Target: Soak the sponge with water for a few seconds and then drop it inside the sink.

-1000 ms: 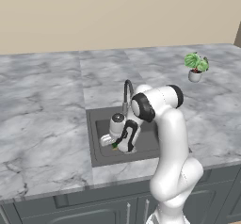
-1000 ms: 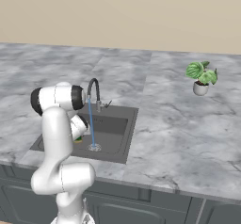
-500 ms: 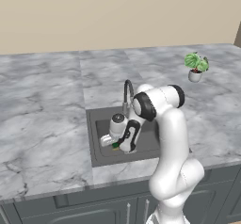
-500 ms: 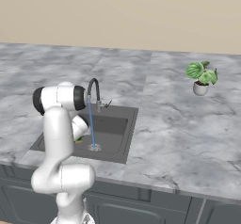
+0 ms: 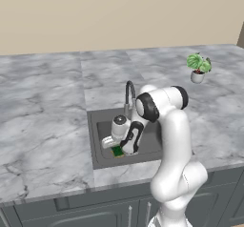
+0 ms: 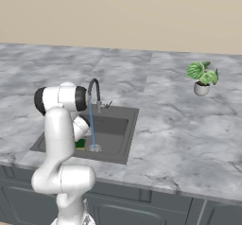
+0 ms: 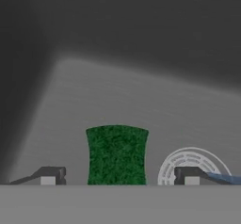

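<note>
The tool stands with its tips apart, gripping nothing, low inside the sink. The sponge lies green side up between the tips, touching neither, beside the drain. Water streams from the faucet.

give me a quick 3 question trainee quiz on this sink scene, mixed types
1. True or false: the gripper is clamped on the sponge.
2. The sponge lies: A) on the counter, B) in the sink, C) beside the potted plant.
3. Fill in: the water runs from the faucet down to the ____.

Key: 1 false, the fingers stand apart on either side of it; 2 B; 3 drain.
</note>
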### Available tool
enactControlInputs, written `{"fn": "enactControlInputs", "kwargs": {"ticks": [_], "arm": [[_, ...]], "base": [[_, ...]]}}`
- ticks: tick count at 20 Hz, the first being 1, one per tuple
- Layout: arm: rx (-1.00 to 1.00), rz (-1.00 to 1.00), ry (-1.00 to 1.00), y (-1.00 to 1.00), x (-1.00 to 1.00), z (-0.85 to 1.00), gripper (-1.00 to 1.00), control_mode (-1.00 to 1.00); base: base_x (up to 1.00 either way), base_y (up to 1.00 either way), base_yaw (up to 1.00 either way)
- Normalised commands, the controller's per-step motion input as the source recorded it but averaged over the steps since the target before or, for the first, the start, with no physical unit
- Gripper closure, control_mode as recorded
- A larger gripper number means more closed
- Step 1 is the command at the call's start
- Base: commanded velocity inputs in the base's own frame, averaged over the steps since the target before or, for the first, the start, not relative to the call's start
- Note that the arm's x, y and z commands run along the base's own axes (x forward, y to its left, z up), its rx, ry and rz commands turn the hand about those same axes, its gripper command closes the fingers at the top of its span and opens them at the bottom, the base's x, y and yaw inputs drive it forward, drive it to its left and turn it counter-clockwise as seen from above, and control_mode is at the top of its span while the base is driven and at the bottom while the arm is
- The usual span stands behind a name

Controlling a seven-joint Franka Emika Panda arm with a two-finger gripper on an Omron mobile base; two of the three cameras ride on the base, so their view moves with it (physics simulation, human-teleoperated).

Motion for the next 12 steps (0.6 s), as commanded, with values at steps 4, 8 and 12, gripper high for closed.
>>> {"fn": "enactControlInputs", "kwargs": {"ticks": [4,8,12], "arm": [[0.00,0.00,0.00,0.00,-0.05,0.31,-1.00,-1.00],[0.00,0.00,0.00,0.00,-0.05,0.63,-1.00,-1.00],[0.00,0.00,0.00,0.00,-0.02,0.66,-1.00,-1.00]], "base": [[0.00,0.00,0.00],[0.00,0.00,0.00],[0.00,0.00,0.00]]}}
